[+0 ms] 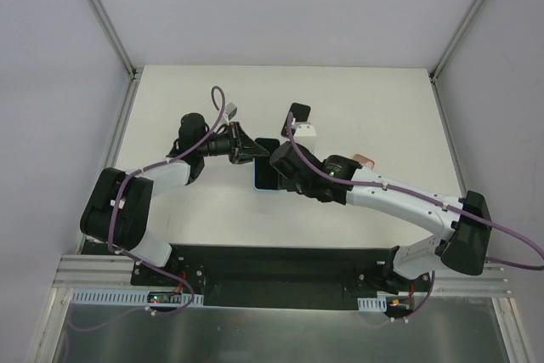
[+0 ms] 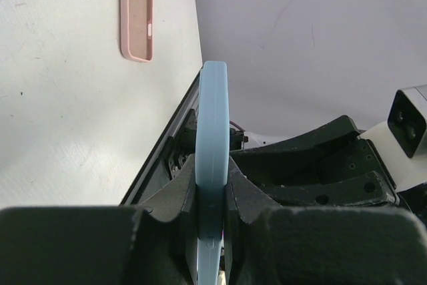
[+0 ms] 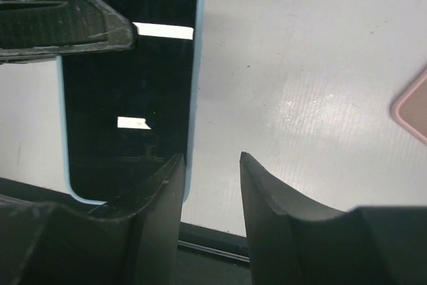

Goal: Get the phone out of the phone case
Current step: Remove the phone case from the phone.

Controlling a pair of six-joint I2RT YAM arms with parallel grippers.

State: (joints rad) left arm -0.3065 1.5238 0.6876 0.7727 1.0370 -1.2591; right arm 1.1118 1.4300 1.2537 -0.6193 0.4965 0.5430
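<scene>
The phone [image 1: 264,178], black screen up inside a light blue case, is at the table's middle. My left gripper [image 1: 252,151] is shut on its far end; in the left wrist view the blue case edge [image 2: 213,131] is clamped between both fingers [image 2: 175,198]. My right gripper [image 1: 277,171] is open at the phone's right side. In the right wrist view its left finger [image 3: 157,218] lies over the screen [image 3: 127,98] near the blue rim, and its right finger [image 3: 273,211] is over bare table. The gripper [image 3: 212,165] holds nothing.
An empty pink phone case [image 1: 365,161] lies on the white table [image 1: 382,99] right of the grippers; it also shows in the left wrist view [image 2: 137,11] and at the right wrist view's edge [image 3: 413,108]. White walls stand round the table.
</scene>
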